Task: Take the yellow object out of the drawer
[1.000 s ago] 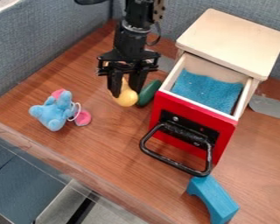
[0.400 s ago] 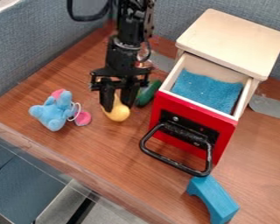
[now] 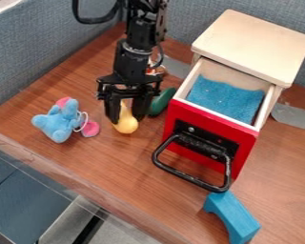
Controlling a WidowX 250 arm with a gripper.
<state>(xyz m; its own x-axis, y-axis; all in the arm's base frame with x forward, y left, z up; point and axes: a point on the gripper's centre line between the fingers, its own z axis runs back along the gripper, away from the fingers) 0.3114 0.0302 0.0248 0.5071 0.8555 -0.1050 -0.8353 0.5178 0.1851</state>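
Brown wood makes up the tabletop, its front edge slanting from the left side of the view down to the bottom, and blue-grey partition panels stand along the left and the back. The pale cabinet bounds the right side of the work, with its drawer pulled out toward the front; the drawer's red face carries a black handle that juts forward, and a blue arched block sits just by the handle's lower corner. A blue plush toy lies to the left, and bare wood runs between it and the gripper, then on down toward the front edge. On the gripper's other side the gap is tighter: a green object lies between it and the drawer's side. The gripper hangs pointing down, its two fingers parted moderately, one to each side of the yellow object; whether either touches it I cannot tell. The yellow object is out of the drawer, to its left, with the narrow part up between the fingers and the rounded end showing below the tips. A blue cloth lines the drawer.
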